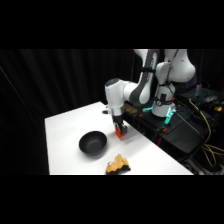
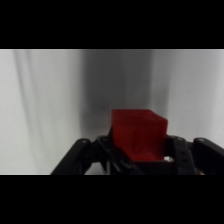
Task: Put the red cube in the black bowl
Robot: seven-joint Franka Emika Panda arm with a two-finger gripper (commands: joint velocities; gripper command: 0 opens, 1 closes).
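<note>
- The red cube sits right of centre in the side view, at the tip of the gripper, just right of the black bowl and apart from its rim.
- In the wrist view the red cube fills the lower middle, seated between the black linkage arms of the gripper — the fingers look closed on it, so I judge it held.
- Whether the cube rests on the white table or hangs just above it, I cannot tell.
- Risk: the grip appears to bite low on the block (much of it stands out beyond the linkage), so a quick swing towards the bowl could twist it loose.
- Risk: a low carry could knock the bowl's rim and push it away.
- The lumpy yellow-orange object lies at the lower centre — clear of the likely path.
</note>
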